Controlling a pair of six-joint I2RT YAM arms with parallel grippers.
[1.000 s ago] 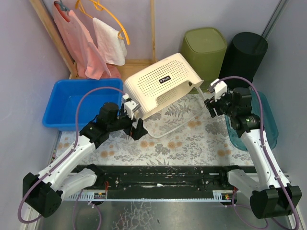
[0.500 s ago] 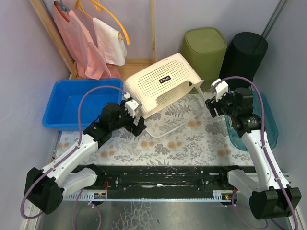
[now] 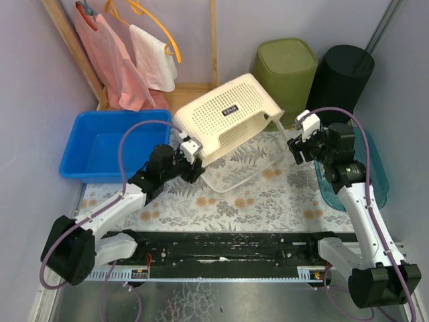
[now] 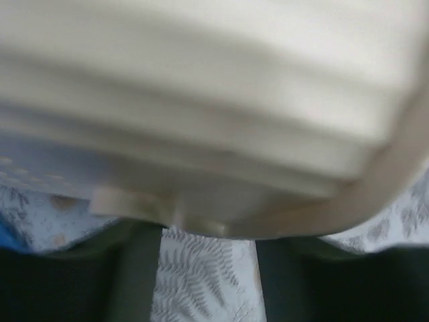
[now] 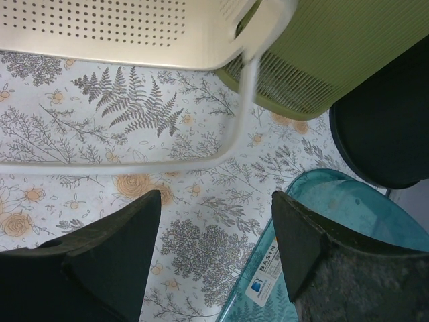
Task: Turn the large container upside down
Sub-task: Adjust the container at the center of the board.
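Basket [image 3: 231,117], tipped on its rim on the tabletop [image 3: 268,201]: we should lift its left edge over slowly with the left end effector [image 3: 194,162], fingers apart, while the right end effector [image 3: 293,146], also spread, guards the handle side.

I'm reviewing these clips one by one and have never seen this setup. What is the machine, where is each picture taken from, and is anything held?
Two robot arms are bolted side by side at the near edge. The wide picture looks down from above and behind them; the other two come from a camera on each wrist. A white perforated basket stands tilted on the flowered cloth; a blue tub, green bin, black bin and teal basin surround it. The left gripper is at the basket's rim, fingers apart; its blurred view cannot show contact. The right gripper is open and holds nothing.
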